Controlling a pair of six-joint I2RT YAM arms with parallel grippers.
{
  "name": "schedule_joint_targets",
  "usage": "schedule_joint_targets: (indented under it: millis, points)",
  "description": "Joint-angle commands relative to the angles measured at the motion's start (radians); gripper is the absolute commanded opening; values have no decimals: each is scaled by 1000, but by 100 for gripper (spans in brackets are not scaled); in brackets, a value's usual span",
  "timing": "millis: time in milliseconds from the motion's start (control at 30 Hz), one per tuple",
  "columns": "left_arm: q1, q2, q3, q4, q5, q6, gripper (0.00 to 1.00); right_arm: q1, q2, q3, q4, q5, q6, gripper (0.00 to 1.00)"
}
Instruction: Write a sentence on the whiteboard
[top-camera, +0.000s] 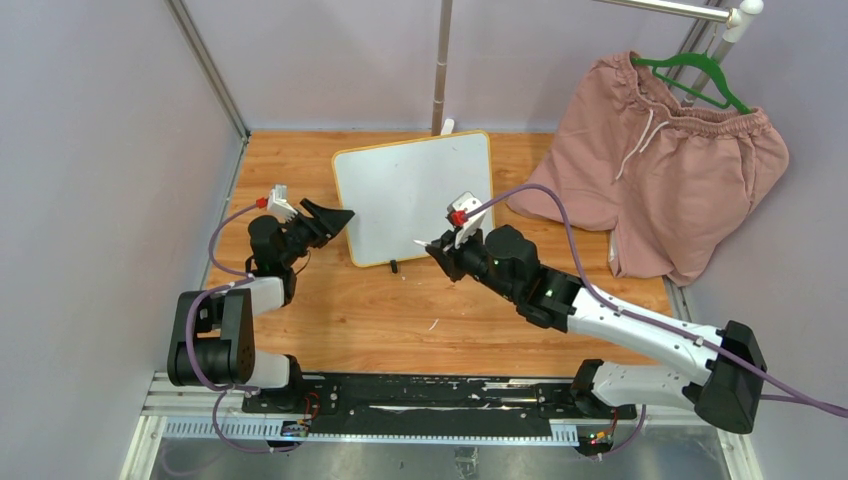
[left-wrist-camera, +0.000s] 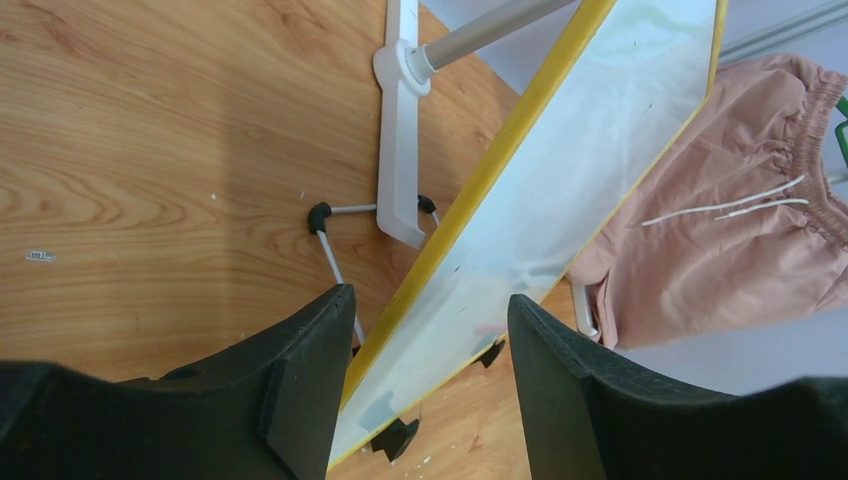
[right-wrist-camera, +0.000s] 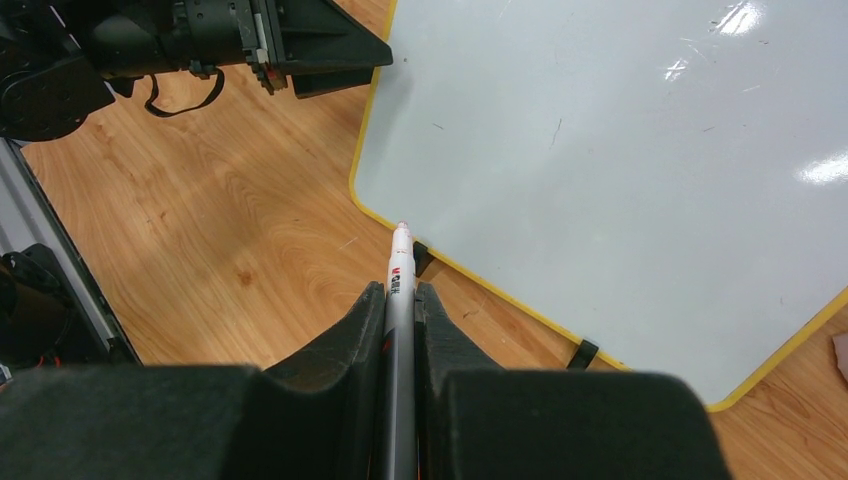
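**Board blank, pen poised: writing not yet begun**

The whiteboard (top-camera: 415, 195) stands propped on its small black feet (right-wrist-camera: 585, 352) at the middle of the wooden table (top-camera: 350, 310), toward the back, leaning away from the arms. Its yellow-framed face is glossy and bare. There are faint smudges and glare in the right wrist view, but no stroke of red ink anywhere. By that showing, the whole sentence is left to write.

At the board's near left edge, the left gripper (top-camera: 335, 218) has its jaws apart, one on each side of the yellow frame. In the left wrist view there is a gap on either side, so it brackets the edge without pinching it. My reading is that it is about to steady the board.

The right gripper (right-wrist-camera: 400, 295) is clamped on a marker (right-wrist-camera: 401, 262), which lies lengthwise between the fingers. Its reddish tip points forward and is in front of the board's white face, near the middle of its lower edge. The tip is not touching the surface.

Behind the board rises a metal pole (top-camera: 441, 70). Well to the right, pink shorts (top-camera: 660, 180) hang from a green hanger (top-camera: 700, 75).
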Motion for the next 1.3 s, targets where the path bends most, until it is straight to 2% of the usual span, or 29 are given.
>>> schedule_joint_targets:
  millis: [0,367,567,933,1267]
  points:
    - [-2,4,-10,23,-4,-6,62,-12,46,76,6,33,-4,0]
    - [-1,13,-14,31,-8,-9,59,-11,257,249,43,29,-31,0]
    - [-2,50,-24,107,-16,-42,56,-12,377,353,69,35,-28,0]
    - [-1,77,-32,162,-8,-64,42,-32,584,549,76,71,-41,0]
    - [-1,74,-31,171,-1,-62,24,-57,685,652,77,77,-45,0]
